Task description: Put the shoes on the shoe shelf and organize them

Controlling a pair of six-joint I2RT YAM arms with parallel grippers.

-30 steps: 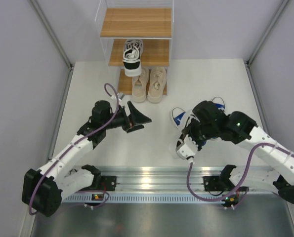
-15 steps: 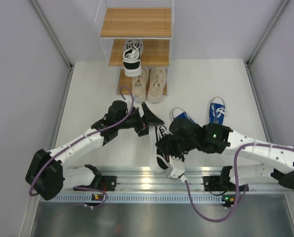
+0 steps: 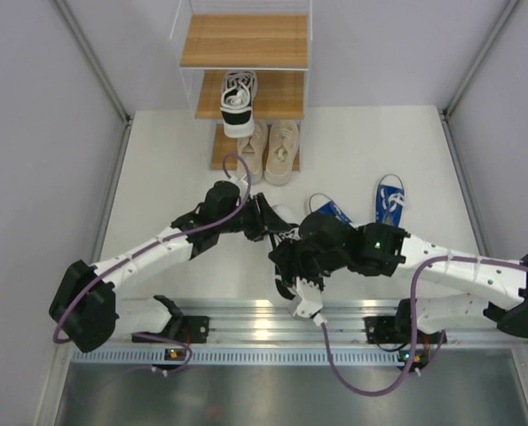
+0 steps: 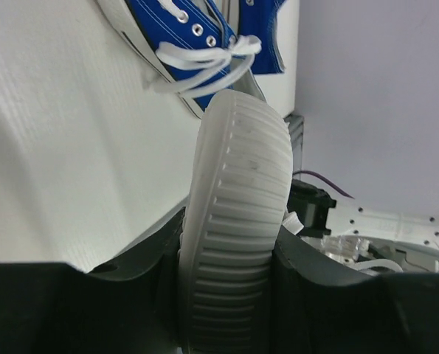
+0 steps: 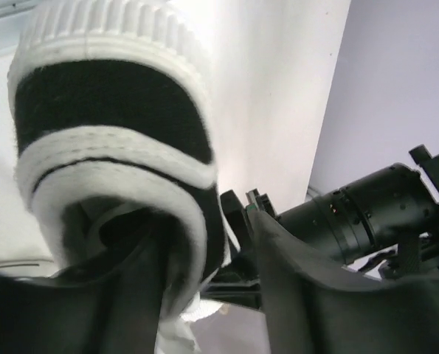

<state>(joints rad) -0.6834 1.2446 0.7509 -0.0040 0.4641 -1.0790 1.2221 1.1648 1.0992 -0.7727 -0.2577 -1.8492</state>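
A black-and-white shoe (image 3: 287,232) hangs between both grippers over the table's middle. My left gripper (image 3: 268,222) is shut on its toe end; in the left wrist view both fingers press the ribbed white sole (image 4: 237,221). My right gripper (image 3: 290,266) is at the heel (image 5: 108,133), open: one finger sits inside the collar, the other stands off the heel wall. Two blue shoes (image 3: 390,200) (image 3: 327,211) lie on the table to the right. The shoe shelf (image 3: 244,40) holds the other black-and-white shoe (image 3: 238,102) on its middle board and a beige pair (image 3: 268,151) on the lowest.
Grey side walls and slanted frame posts (image 3: 95,62) close in the table left and right. The arms' base rail (image 3: 272,315) runs along the near edge. The blue shoes' white laces (image 4: 204,59) lie just beyond the held shoe's toe.
The right arm carried the black-and-white shoe leftward to the middle. The left arm reached right and closed on its toe end. The right gripper's jaws have loosened at the heel.
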